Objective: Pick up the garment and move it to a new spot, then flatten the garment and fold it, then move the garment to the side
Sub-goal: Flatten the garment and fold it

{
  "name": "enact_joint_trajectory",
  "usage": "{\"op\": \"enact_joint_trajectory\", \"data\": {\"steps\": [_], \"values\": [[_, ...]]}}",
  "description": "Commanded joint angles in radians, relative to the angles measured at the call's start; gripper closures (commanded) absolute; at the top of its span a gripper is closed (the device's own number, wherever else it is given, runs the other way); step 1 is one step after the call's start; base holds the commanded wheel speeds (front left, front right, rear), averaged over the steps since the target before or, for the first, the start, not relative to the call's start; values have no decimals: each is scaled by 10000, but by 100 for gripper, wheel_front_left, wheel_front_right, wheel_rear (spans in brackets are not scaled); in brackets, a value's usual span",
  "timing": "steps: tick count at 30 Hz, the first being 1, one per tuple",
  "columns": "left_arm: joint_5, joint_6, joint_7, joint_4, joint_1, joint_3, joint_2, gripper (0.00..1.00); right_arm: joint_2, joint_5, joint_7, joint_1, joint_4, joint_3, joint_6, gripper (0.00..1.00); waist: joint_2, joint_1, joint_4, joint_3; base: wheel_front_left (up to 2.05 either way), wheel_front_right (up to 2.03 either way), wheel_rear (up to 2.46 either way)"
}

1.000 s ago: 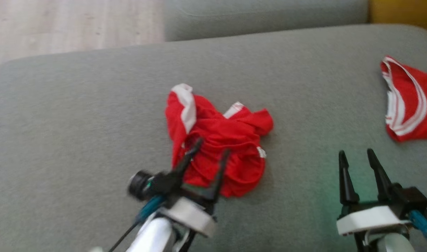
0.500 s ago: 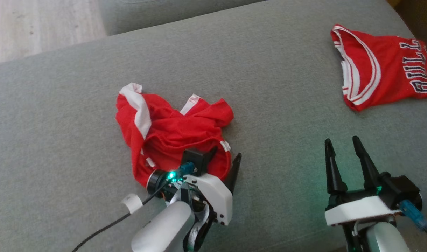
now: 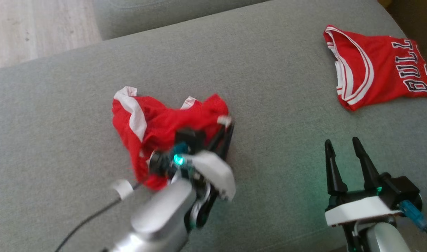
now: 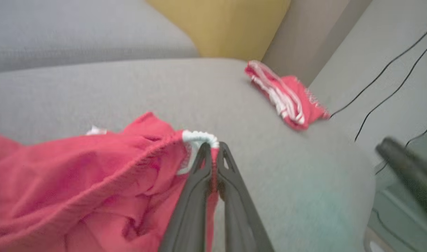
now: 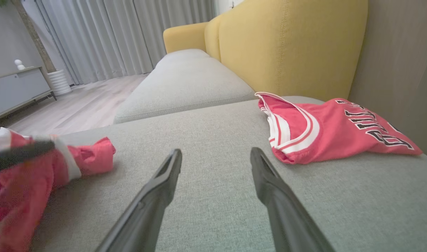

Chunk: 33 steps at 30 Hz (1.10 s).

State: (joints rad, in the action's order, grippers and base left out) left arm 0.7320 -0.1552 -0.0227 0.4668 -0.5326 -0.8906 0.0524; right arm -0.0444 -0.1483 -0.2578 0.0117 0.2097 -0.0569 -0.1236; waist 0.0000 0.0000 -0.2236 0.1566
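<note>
The crumpled red garment (image 3: 154, 119) with white trim lies mid-cushion on the grey sofa (image 3: 269, 87). My left gripper (image 3: 227, 126) is shut on its white-edged hem at the right side, and the cloth rises toward the fingers. In the left wrist view the closed fingertips (image 4: 211, 148) pinch that hem, with the garment (image 4: 77, 168) bunched to the left. My right gripper (image 3: 341, 145) stands open over bare cushion at the lower right, nothing between its fingers (image 5: 215, 155). The garment (image 5: 21, 168) sits at the left edge of the right wrist view.
A folded red jersey (image 3: 378, 68) with black lettering lies at the cushion's far right, near the yellow backrest (image 5: 287, 42). Wood floor (image 3: 31, 28) lies beyond the sofa's far left edge. Black cables (image 4: 385, 70) run down the wall past the right end.
My left gripper has gone from open beside the garment's near edge to shut on its right hem, pulling that edge up and away. The right gripper has not moved.
</note>
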Motion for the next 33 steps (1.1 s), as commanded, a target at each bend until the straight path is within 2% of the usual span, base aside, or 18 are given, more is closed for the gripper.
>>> {"op": "enact_joint_trajectory", "data": {"steps": [1,3,8,10,11,12,16,21,23,29,31,33], "values": [[391,121,324,-871,-964,494,-21,100,-58,22,-40,265,-262,-117,-71,0,0,0,130,-115,0,0,0],[628,174,540,-1290,-1397,726,-22,100,-58,61,-40,228,-244,-62,-71,0,0,0,204,-211,0,0,0],[1199,832,962,-2472,-2032,1198,-22,100,-58,60,-40,255,-258,-49,-71,0,0,0,251,-441,0,0,0],[1290,961,995,-2741,-2037,1211,-22,100,-58,46,-40,253,-264,-34,-71,0,0,0,261,-472,0,0,0],[1431,1303,1131,-3361,-1935,1142,-15,100,-58,26,-40,220,-268,0,-71,0,0,0,291,-533,0,0,0],[1431,1303,1131,-3361,-1935,1142,-15,100,-58,26,-40,220,-268,0,-71,0,0,0,291,-533,0,0,0],[1909,2047,1036,-4647,-1128,581,170,100,-58,9,-40,65,-290,119,-71,0,0,0,398,-668,0,0,0],[2488,2225,749,-6158,794,-48,1400,100,-58,34,-40,-203,-315,386,-71,0,0,0,638,-883,0,0,0],[2937,2011,675,-6770,1791,-2,2103,100,-58,63,-40,-328,-330,543,-71,0,0,0,804,-961,0,0,0],[3784,1012,808,-8028,4402,695,4479,100,-58,247,-40,-673,-289,847,-71,0,0,0,1505,-1128,0,0,0],[4010,843,725,-8114,5069,727,5077,100,-58,268,-40,-755,-277,926,-71,0,0,0,1783,-1186,0,0,0],[4311,807,556,-8006,5581,632,5427,100,-58,282,-40,-806,-252,941,-71,0,0,0,2046,-1223,0,0,0]]}}
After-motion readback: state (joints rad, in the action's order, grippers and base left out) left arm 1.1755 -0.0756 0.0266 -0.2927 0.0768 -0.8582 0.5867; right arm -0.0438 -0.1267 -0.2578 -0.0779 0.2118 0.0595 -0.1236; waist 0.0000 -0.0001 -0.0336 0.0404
